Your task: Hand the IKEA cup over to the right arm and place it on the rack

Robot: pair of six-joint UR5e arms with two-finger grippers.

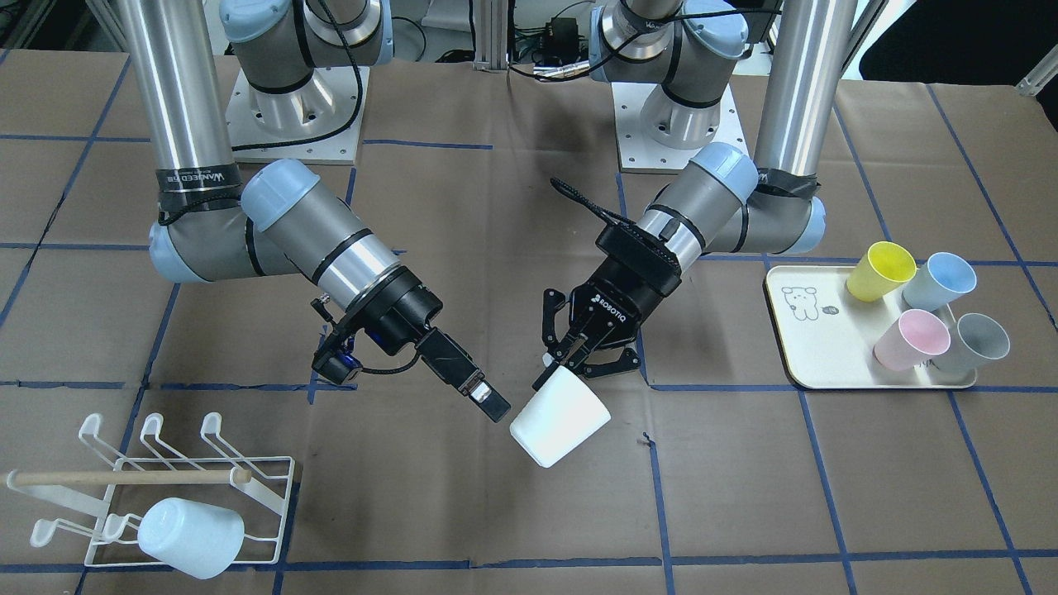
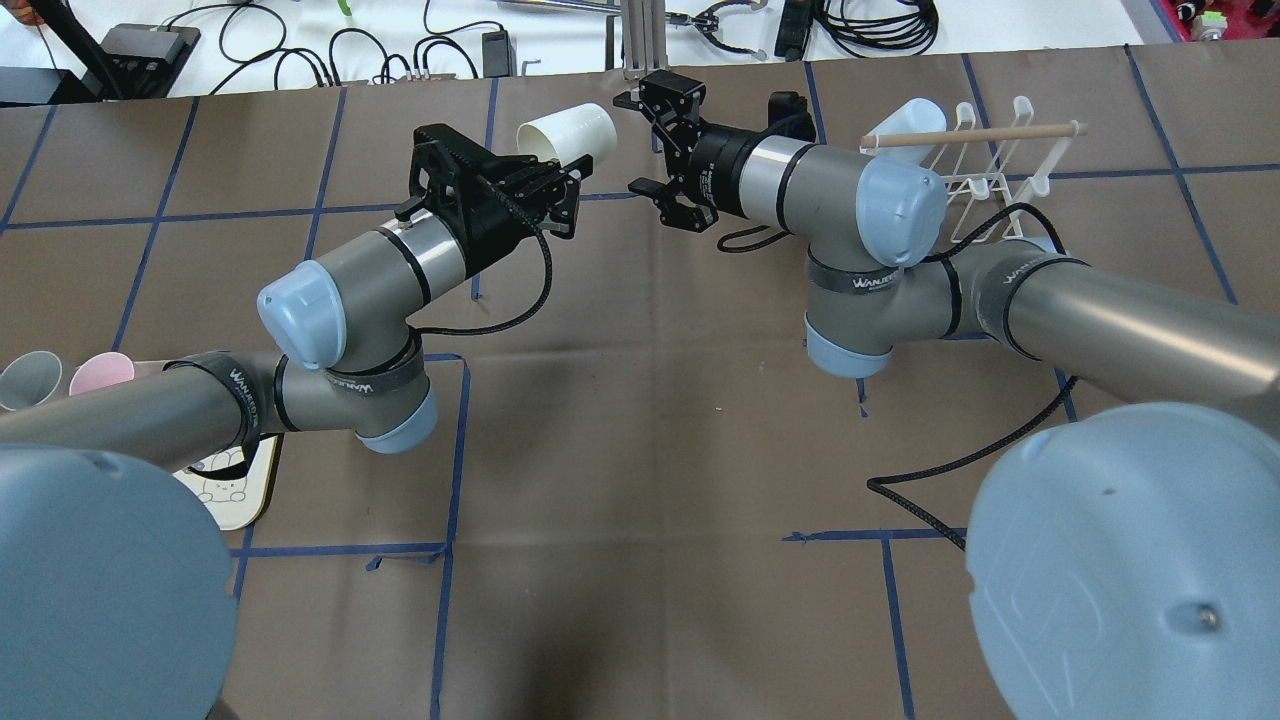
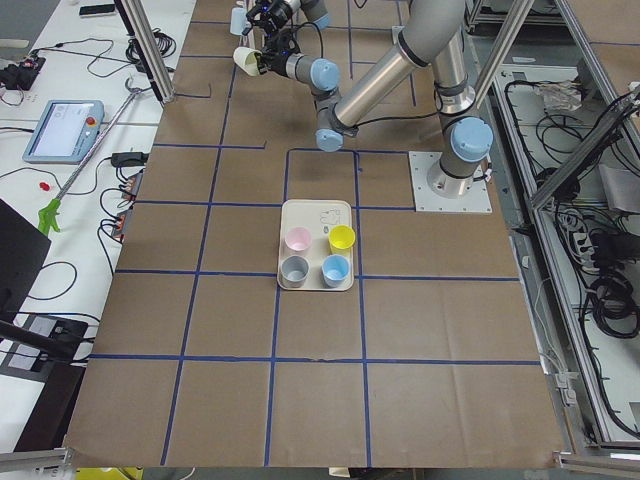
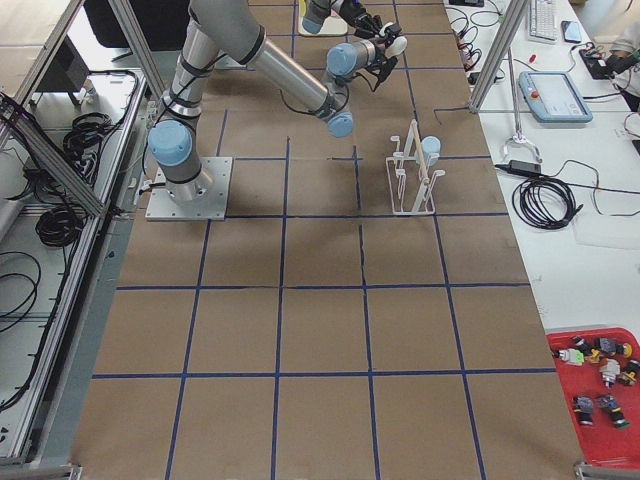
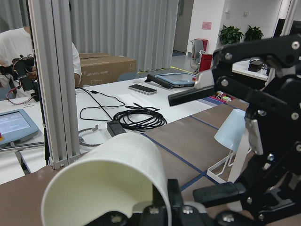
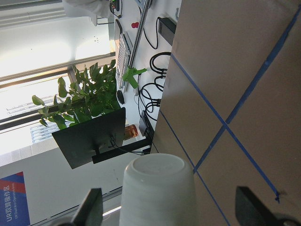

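Note:
My left gripper (image 1: 564, 362), with ROBOTIQ lettering, is shut on the rim of a white cup (image 1: 560, 426) and holds it tilted above the table's middle. The cup also shows in the overhead view (image 2: 568, 130) and large in the left wrist view (image 5: 108, 179). My right gripper (image 1: 494, 405) is open, and one flat finger's tip is close beside the cup's base. In the right wrist view the cup's base (image 6: 157, 188) sits between the two spread fingers (image 6: 90, 207). The white wire rack (image 1: 198, 487) with its wooden dowel stands on the right arm's side.
A pale blue cup (image 1: 190, 537) hangs upside down on a rack prong. A cream tray (image 1: 814, 351) on the left arm's side holds yellow (image 1: 880, 271), blue (image 1: 938, 281), pink (image 1: 912, 339) and grey (image 1: 975, 343) cups. Brown paper with blue tape lines covers the table.

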